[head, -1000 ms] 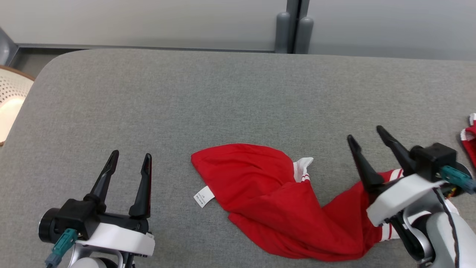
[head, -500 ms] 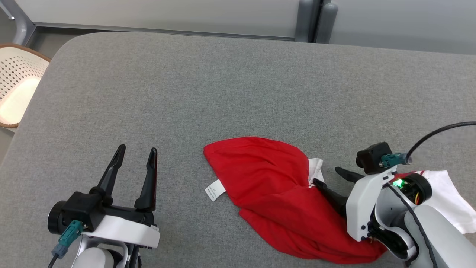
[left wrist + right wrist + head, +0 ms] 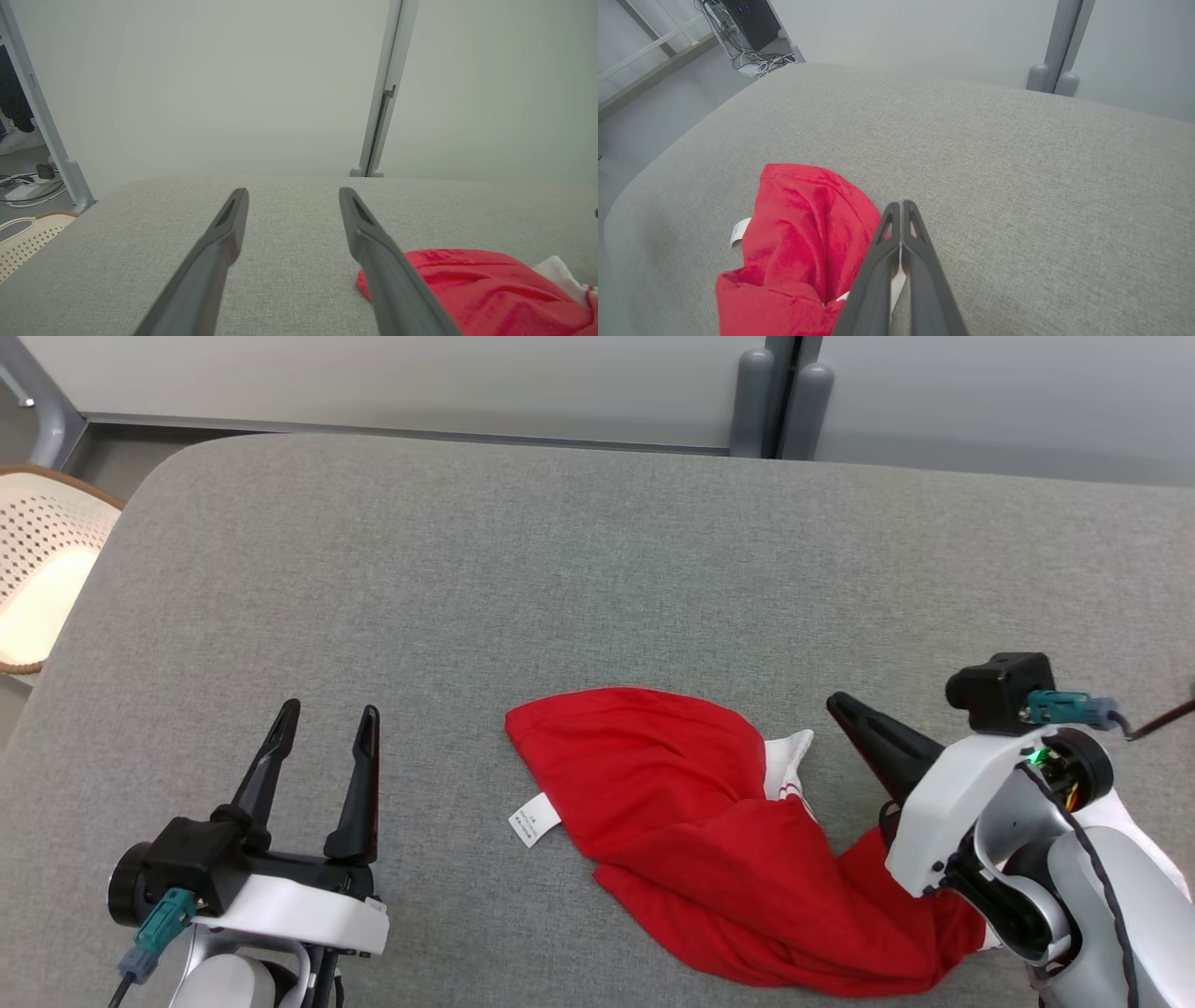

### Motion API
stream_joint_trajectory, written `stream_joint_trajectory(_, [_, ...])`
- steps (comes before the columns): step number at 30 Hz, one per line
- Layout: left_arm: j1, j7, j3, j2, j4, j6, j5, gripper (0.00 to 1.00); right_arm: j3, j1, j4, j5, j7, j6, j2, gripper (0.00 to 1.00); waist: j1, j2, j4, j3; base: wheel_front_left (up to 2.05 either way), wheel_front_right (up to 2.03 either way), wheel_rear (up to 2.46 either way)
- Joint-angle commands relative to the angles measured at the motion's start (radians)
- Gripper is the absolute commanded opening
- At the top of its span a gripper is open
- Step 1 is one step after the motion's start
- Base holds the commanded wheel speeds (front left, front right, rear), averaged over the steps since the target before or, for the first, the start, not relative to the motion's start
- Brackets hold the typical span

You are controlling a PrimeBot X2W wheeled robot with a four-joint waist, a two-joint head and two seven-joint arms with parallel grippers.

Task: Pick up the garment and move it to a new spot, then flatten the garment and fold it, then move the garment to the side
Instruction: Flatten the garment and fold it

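A red garment [image 3: 672,803] with a white label [image 3: 534,819] and a white striped cuff [image 3: 789,761] lies crumpled on the grey padded surface [image 3: 467,569], right of centre. My right gripper [image 3: 831,700] is shut, its fingers pointing up and left over the garment's right end. In the right wrist view a sliver of white cloth shows behind the fingers of that gripper [image 3: 902,204], with the garment [image 3: 798,224] to their left. My left gripper [image 3: 331,709] stands open and empty at the lower left, apart from the cloth. The left wrist view has that gripper [image 3: 293,191] left of the garment [image 3: 467,289].
A perforated cream basket [image 3: 28,579] stands off the surface's left edge. Grey wall posts [image 3: 780,401] rise behind the far edge. Cables [image 3: 756,60] lie on the floor, and a person's foot [image 3: 14,140] shows at the far left.
My right gripper went from open beside the cloth to shut, its fingers now raised and pointing up-left, with the garment still where it lay. The head camera shifted. The left arm stayed still.
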Motion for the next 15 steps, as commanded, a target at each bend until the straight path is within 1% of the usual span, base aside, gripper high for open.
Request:
stream_joint_trajectory(1, [-0.009,-0.006,0.006,0.008,0.004,0.005,0.0,1.0,-0.017,0.013,-0.019,-0.009,-0.022,0.0,0.0,0.0,0.0,0.0,-0.009,-0.007,0.0,0.0,0.0])
stream_joint_trajectory(12, [0.009,-0.01,0.008,0.017,0.002,0.009,0.002,1.0,-0.057,0.059,-0.047,-0.027,-0.035,0.0,0.018,0.0,0.0,0.0,-0.031,-0.032,0.0,0.0,0.0])
stream_joint_trajectory(15, [0.013,-0.01,0.006,0.019,-0.001,0.01,0.001,1.0,-0.061,0.057,-0.061,-0.035,-0.062,0.0,0.021,0.0,0.0,0.0,-0.034,-0.037,0.0,0.0,0.0])
